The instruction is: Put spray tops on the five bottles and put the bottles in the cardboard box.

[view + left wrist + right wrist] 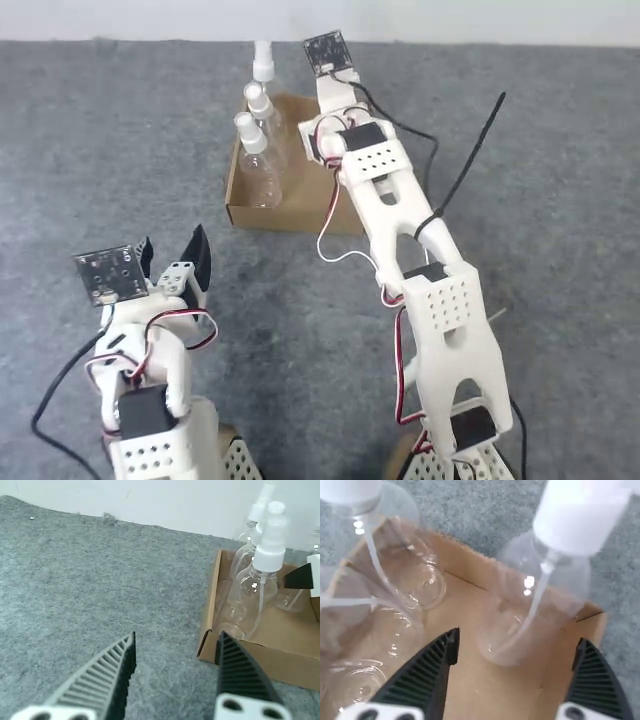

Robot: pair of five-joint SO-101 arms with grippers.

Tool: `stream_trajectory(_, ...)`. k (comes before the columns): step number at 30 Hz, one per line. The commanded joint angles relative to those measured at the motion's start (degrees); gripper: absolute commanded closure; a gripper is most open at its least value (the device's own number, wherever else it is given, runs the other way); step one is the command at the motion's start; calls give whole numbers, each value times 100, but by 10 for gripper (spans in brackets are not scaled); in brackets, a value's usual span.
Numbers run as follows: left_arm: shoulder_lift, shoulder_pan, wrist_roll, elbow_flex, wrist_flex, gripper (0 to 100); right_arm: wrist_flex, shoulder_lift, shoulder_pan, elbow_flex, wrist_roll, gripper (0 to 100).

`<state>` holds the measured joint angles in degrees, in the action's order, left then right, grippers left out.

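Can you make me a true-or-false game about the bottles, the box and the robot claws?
1. The bottles in view stand inside the cardboard box. True.
2. The left gripper holds a bottle. False: it is open and empty, over the grey mat.
3. The right gripper hangs open above the box. True.
4. The bottles have no tops. False: those in view wear white spray tops.

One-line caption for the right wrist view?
Right gripper, fingers open, above spray-topped clear bottles standing in the cardboard box.
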<state>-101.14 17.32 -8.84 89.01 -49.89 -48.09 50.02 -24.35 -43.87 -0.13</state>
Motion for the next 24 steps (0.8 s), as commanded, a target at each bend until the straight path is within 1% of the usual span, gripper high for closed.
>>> stream_trajectory(1,-88,9,62,-48,167,765,-418,-145,13,-677,35,679)
stream_trajectory(4,-88,9,62,-48,167,765,-699,-136,-22,-888,26,679)
stream_trajectory(20,-88,9,62,-48,167,765,-760,-127,-57,-914,35,679)
stream_trajectory(24,-88,9,62,-48,167,765,-1068,-180,-84,-941,44,679)
